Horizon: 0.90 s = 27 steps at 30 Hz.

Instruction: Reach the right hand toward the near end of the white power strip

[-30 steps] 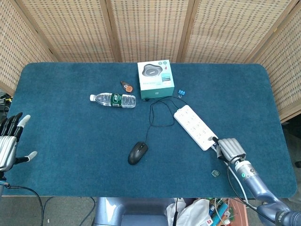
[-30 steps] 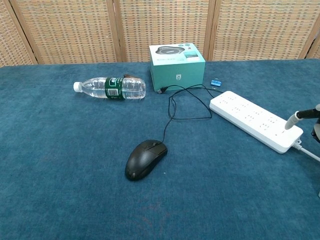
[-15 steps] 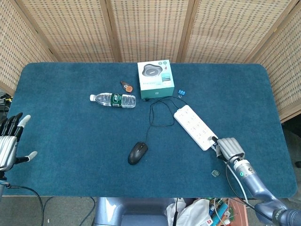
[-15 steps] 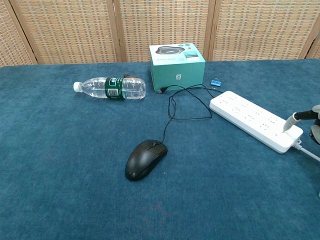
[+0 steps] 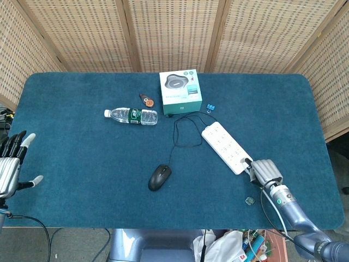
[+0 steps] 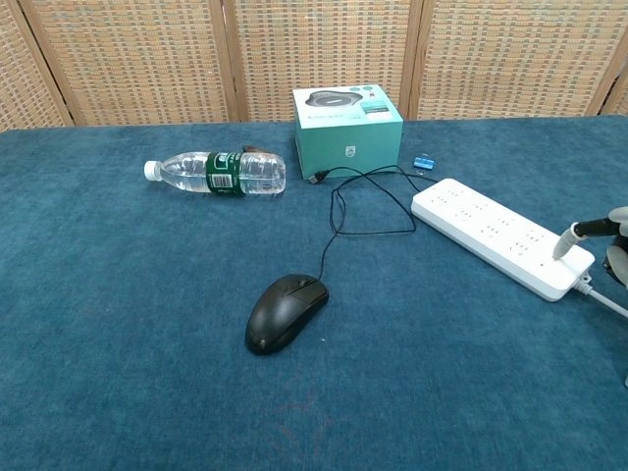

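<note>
Head view, power strip: the white power strip [image 5: 226,147] lies diagonally on the blue counter [image 5: 82,164], right of centre, its near end toward the front right edge.
Head view, right hand: the right hand [image 5: 265,172] sits just beside that near end, seen from its back; whether it is clenched or released cannot be told.
Head view, left hand: the left hand [image 5: 11,164] is at the far left edge, fingers spread, holding nothing.
Chest view, power strip: one fingertip [image 6: 564,242] of the right hand comes down on the strip's near end [image 6: 549,265].
Chest view, other things: black mouse [image 6: 285,312], water bottle [image 6: 218,173], teal box [image 6: 346,130].
</note>
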Each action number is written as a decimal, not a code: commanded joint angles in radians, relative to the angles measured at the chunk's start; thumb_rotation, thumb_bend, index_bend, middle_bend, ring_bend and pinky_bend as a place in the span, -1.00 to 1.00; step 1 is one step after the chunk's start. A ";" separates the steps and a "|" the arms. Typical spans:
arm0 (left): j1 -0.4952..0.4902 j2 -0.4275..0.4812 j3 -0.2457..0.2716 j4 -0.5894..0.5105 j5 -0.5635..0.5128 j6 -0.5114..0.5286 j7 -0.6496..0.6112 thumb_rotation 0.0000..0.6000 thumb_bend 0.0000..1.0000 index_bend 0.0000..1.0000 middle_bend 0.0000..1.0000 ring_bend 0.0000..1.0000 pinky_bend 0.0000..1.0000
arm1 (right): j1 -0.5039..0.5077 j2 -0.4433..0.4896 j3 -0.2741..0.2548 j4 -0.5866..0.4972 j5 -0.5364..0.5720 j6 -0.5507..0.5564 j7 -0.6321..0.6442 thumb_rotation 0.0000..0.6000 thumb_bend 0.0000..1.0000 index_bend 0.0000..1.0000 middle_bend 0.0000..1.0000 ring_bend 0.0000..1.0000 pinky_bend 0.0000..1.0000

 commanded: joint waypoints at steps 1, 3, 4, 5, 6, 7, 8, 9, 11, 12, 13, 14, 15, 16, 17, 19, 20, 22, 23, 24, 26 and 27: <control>0.000 -0.001 0.000 0.001 -0.001 -0.001 0.001 1.00 -1.00 -1.00 -1.00 -1.00 -1.00 | 0.002 -0.002 -0.002 0.004 0.003 -0.003 -0.004 1.00 0.93 -0.57 0.55 0.82 1.00; -0.001 -0.001 0.001 0.002 0.000 -0.001 0.001 1.00 -1.00 -1.00 -1.00 -1.00 -1.00 | 0.003 -0.004 -0.004 0.006 0.005 -0.005 -0.008 1.00 0.93 -0.57 0.55 0.82 1.00; -0.001 -0.001 0.001 0.002 0.000 -0.001 0.001 1.00 -1.00 -1.00 -1.00 -1.00 -1.00 | 0.003 -0.004 -0.005 0.007 0.006 -0.006 -0.010 1.00 0.93 -0.57 0.55 0.82 1.00; -0.001 -0.002 0.001 0.002 0.000 -0.001 0.002 1.00 -1.00 -1.00 -1.00 -1.00 -1.00 | 0.004 -0.005 -0.007 0.008 0.007 -0.008 -0.014 1.00 0.93 -0.57 0.55 0.82 1.00; -0.001 -0.002 0.001 0.001 -0.001 -0.001 0.002 1.00 -1.00 -1.00 -1.00 -1.00 -1.00 | 0.005 -0.006 -0.009 0.009 0.007 -0.010 -0.020 1.00 0.93 -0.57 0.55 0.82 1.00; -0.002 -0.002 0.000 0.001 -0.001 -0.001 0.002 1.00 -1.00 -1.00 -1.00 -1.00 -1.00 | 0.006 -0.007 -0.010 0.010 0.008 -0.012 -0.023 1.00 0.93 -0.57 0.55 0.82 1.00; -0.002 -0.002 0.000 0.001 -0.002 -0.001 0.002 1.00 -1.00 -1.00 -1.00 -1.00 -1.00 | 0.007 -0.008 -0.012 0.010 0.009 -0.013 -0.027 1.00 0.93 -0.57 0.55 0.82 1.00; -0.002 -0.002 0.000 0.001 -0.002 -0.001 0.003 1.00 -1.00 -1.00 -1.00 -1.00 -1.00 | 0.008 -0.010 -0.013 0.010 0.010 -0.014 -0.033 1.00 0.93 -0.57 0.55 0.82 1.00; -0.002 -0.002 0.000 0.000 -0.003 -0.001 0.003 1.00 -1.00 -1.00 -1.00 -1.00 -1.00 | 0.010 -0.012 -0.014 0.009 0.012 -0.014 -0.042 1.00 0.93 -0.56 0.55 0.82 1.00; -0.002 -0.002 0.000 0.000 -0.003 -0.001 0.003 1.00 -1.00 -1.00 -1.00 -1.00 -1.00 | 0.011 -0.015 -0.015 0.009 0.013 -0.014 -0.049 1.00 0.93 -0.55 0.55 0.82 1.00; -0.002 -0.002 0.000 0.000 -0.003 -0.001 0.004 1.00 -1.00 -1.00 -1.00 -1.00 -1.00 | 0.012 -0.016 -0.016 0.009 0.015 -0.014 -0.054 1.00 0.93 -0.55 0.55 0.82 1.00; -0.002 -0.002 0.000 0.000 -0.003 -0.001 0.004 1.00 -1.00 -1.00 -1.00 -1.00 -1.00 | 0.014 -0.018 -0.017 0.009 0.018 -0.016 -0.063 1.00 0.93 -0.55 0.55 0.82 1.00; -0.002 -0.001 0.000 -0.001 -0.004 -0.001 0.003 1.00 -1.00 -1.00 -1.00 -1.00 -1.00 | 0.015 -0.021 -0.011 0.007 0.022 -0.005 -0.071 1.00 0.93 -0.55 0.55 0.82 1.00; -0.002 0.000 0.000 -0.001 -0.005 -0.001 0.001 1.00 -1.00 -1.00 -1.00 -1.00 -1.00 | 0.012 -0.022 -0.005 0.001 0.022 0.011 -0.072 1.00 0.93 -0.55 0.55 0.82 1.00; -0.001 0.002 0.000 0.000 -0.005 0.000 -0.003 1.00 -1.00 -1.00 -1.00 -1.00 -1.00 | 0.008 -0.018 0.001 -0.008 0.017 0.030 -0.070 1.00 0.93 -0.55 0.55 0.82 1.00; 0.000 0.003 0.000 0.004 -0.004 0.001 -0.011 1.00 -1.00 -1.00 -1.00 -1.00 -1.00 | 0.003 -0.004 0.009 -0.027 0.004 0.058 -0.067 1.00 0.93 -0.55 0.55 0.82 1.00; 0.001 0.005 0.000 0.004 -0.002 0.001 -0.015 1.00 -1.00 -1.00 -1.00 -1.00 -1.00 | 0.000 0.008 0.014 -0.044 -0.004 0.077 -0.064 1.00 0.93 -0.55 0.55 0.82 1.00; 0.001 0.006 0.001 0.003 0.001 0.001 -0.017 1.00 -1.00 -1.00 -1.00 -1.00 -1.00 | -0.005 0.030 0.022 -0.072 -0.012 0.099 -0.060 1.00 0.93 -0.55 0.55 0.82 1.00; 0.001 0.007 0.001 0.002 0.001 0.001 -0.018 1.00 -1.00 -1.00 -1.00 -1.00 -1.00 | -0.008 0.041 0.024 -0.087 -0.016 0.108 -0.060 1.00 0.93 -0.55 0.55 0.82 1.00; 0.001 0.007 0.001 0.002 0.002 0.001 -0.019 1.00 -1.00 -1.00 -1.00 -1.00 -1.00 | -0.010 0.052 0.026 -0.101 -0.020 0.116 -0.059 1.00 0.93 -0.55 0.55 0.82 1.00; 0.001 0.008 0.002 0.001 0.004 0.001 -0.020 1.00 -1.00 -1.00 -1.00 -1.00 -1.00 | -0.015 0.071 0.030 -0.126 -0.028 0.134 -0.057 1.00 0.93 -0.55 0.55 0.82 1.00; 0.002 0.009 0.003 0.000 0.004 0.002 -0.021 1.00 -1.00 -1.00 -1.00 -1.00 -1.00 | -0.019 0.081 0.032 -0.140 -0.033 0.146 -0.057 1.00 0.93 -0.55 0.55 0.82 1.00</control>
